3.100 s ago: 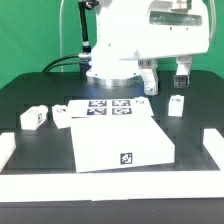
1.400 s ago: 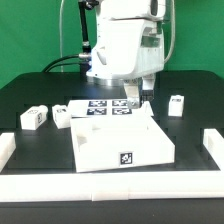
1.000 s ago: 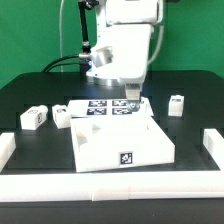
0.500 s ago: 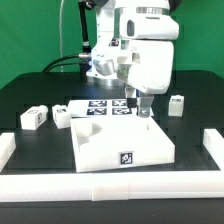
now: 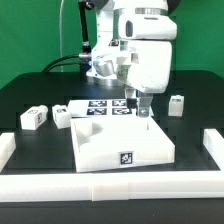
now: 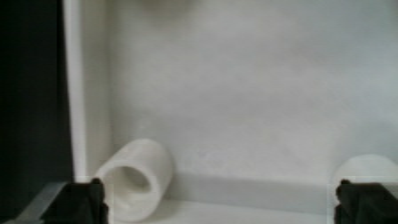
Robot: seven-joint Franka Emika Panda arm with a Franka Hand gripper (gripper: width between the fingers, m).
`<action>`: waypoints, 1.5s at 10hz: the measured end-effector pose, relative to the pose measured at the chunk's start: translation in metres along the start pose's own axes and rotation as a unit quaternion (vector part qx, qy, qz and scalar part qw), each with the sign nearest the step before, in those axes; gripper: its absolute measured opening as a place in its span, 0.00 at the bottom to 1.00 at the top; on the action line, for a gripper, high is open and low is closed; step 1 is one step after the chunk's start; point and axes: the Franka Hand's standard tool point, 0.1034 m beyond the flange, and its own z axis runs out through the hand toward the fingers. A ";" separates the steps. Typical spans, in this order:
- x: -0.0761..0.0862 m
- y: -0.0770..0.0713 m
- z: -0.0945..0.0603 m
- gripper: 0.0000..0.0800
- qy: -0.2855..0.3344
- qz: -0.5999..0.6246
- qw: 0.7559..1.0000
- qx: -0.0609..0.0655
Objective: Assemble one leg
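The white square tabletop (image 5: 118,145) lies mid-table with one tag on its near edge. Three legs, small white tagged pegs, lie on the black table: two at the exterior view's left (image 5: 35,117) (image 5: 62,116) and one at the right (image 5: 177,104). My gripper (image 5: 141,109) hangs low over the tabletop's far right corner. In the wrist view the gripper (image 6: 222,205) is open and empty, its dark fingertips (image 6: 80,200) wide apart over the white tabletop (image 6: 249,90). A rounded white piece with a hole (image 6: 135,178) sits by one fingertip; I cannot tell what it is.
The marker board (image 5: 100,107) lies just behind the tabletop. White corner brackets stand at the left edge (image 5: 5,150) and the right edge (image 5: 212,145). The robot base (image 5: 105,65) stands at the back, before a green backdrop.
The arm swung from the back right down to the tabletop's far right corner and the wrist turned. The arm is still moving.
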 end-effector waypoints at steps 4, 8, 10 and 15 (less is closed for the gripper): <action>-0.018 -0.048 0.019 0.81 0.007 0.008 0.999 0.038; -0.015 -0.053 0.041 0.81 0.013 0.008 0.998 0.055; -0.015 -0.053 0.042 0.81 0.013 0.009 0.998 0.055; -0.015 -0.056 0.044 0.49 0.014 0.010 0.998 0.057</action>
